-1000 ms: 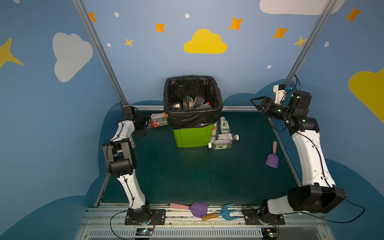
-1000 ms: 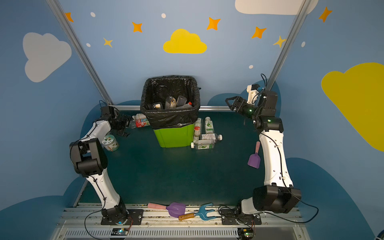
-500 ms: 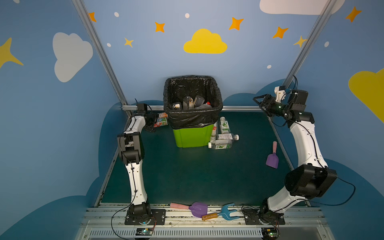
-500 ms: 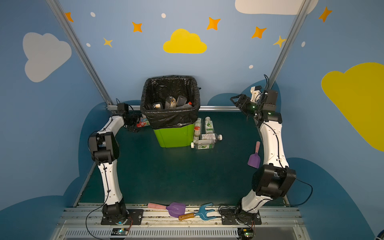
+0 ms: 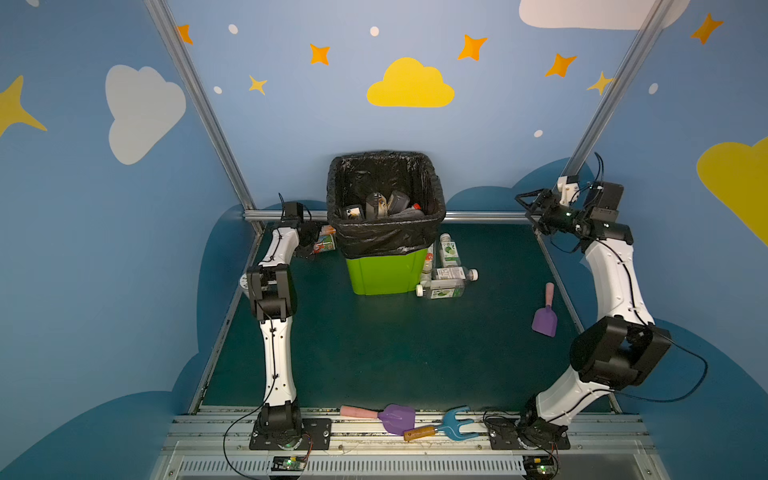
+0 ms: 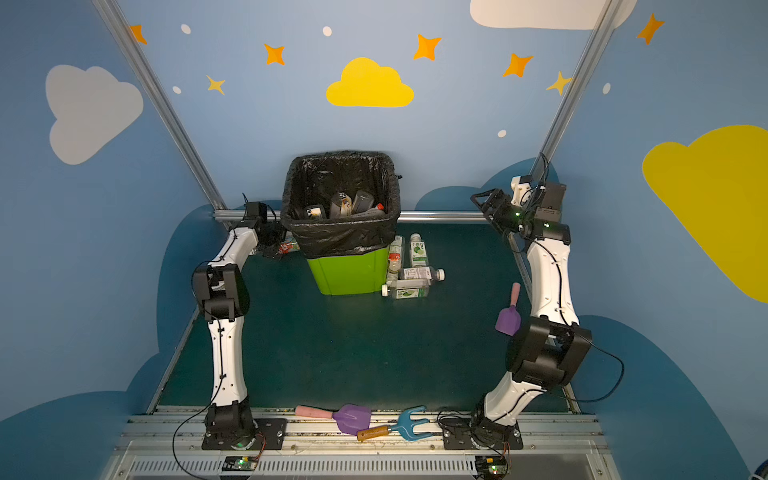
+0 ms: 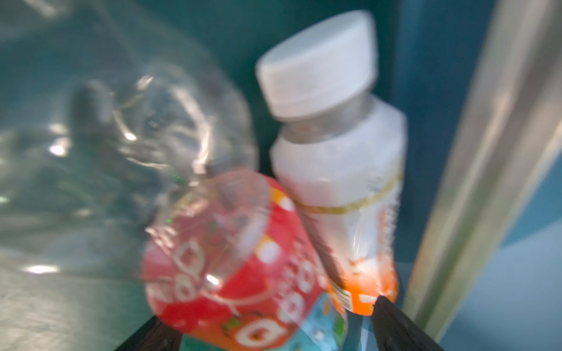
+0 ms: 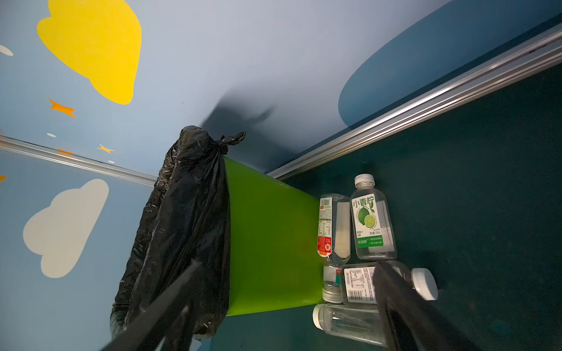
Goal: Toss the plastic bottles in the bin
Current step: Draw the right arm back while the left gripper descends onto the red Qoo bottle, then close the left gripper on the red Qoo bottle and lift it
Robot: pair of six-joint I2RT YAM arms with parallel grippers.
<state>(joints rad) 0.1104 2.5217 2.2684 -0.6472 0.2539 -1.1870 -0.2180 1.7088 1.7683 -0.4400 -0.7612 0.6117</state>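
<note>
Left gripper (image 5: 312,245), advanced to centre-left beside the bin (image 5: 386,274), jaws spread, should centre on the red-labelled bottle (image 7: 237,273) before closing; right gripper (image 5: 524,206), upper right, gapes empty.

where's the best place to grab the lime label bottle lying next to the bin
Take the lime-label bottle at its neck, just below the white cap, coming down from above. It lies flat with a red-label bottle close along its body, so the narrower neck likely leaves the fingers more room.
</note>
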